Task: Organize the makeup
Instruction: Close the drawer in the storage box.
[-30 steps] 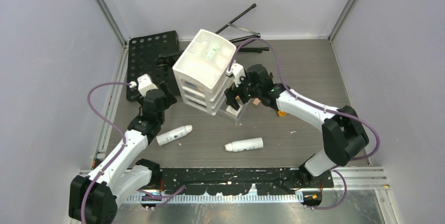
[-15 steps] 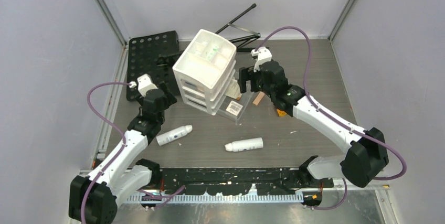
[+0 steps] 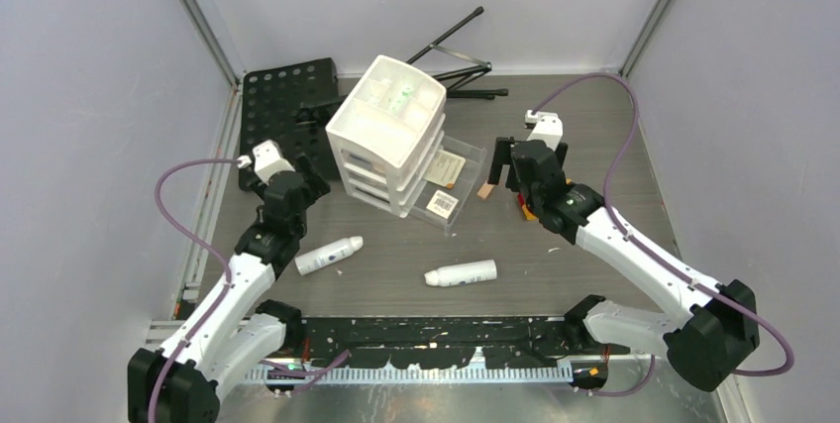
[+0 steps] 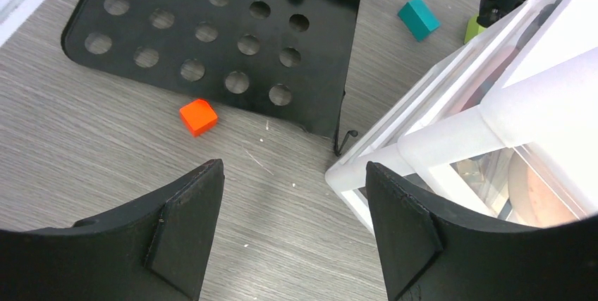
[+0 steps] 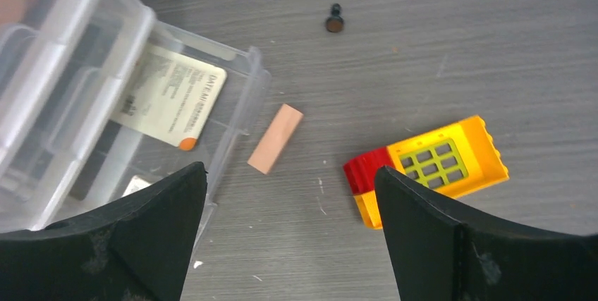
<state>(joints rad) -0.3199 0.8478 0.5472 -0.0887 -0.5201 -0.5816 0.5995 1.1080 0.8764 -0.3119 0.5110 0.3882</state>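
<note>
A white drawer organizer (image 3: 384,136) stands at the table's middle back with one clear drawer (image 3: 451,185) pulled out to its right. Small cosmetics lie in its top tray (image 3: 401,96). Two white bottles lie on the table, one (image 3: 329,256) at front left and one (image 3: 461,272) at front middle. My left gripper (image 3: 282,190) is open and empty left of the organizer (image 4: 451,139). My right gripper (image 3: 515,160) is open and empty right of the pulled-out drawer (image 5: 162,103).
A tan wooden block (image 5: 276,138) and a red-and-yellow block (image 5: 426,167) lie right of the drawer. A black perforated plate (image 3: 287,106) and a black folding stand (image 3: 456,56) sit at the back. An orange cube (image 4: 197,116) and a teal cube (image 4: 419,18) lie near the plate.
My right gripper has pulled back to the right, away from the organizer, and the clear drawer still stands open. The left arm has barely moved.
</note>
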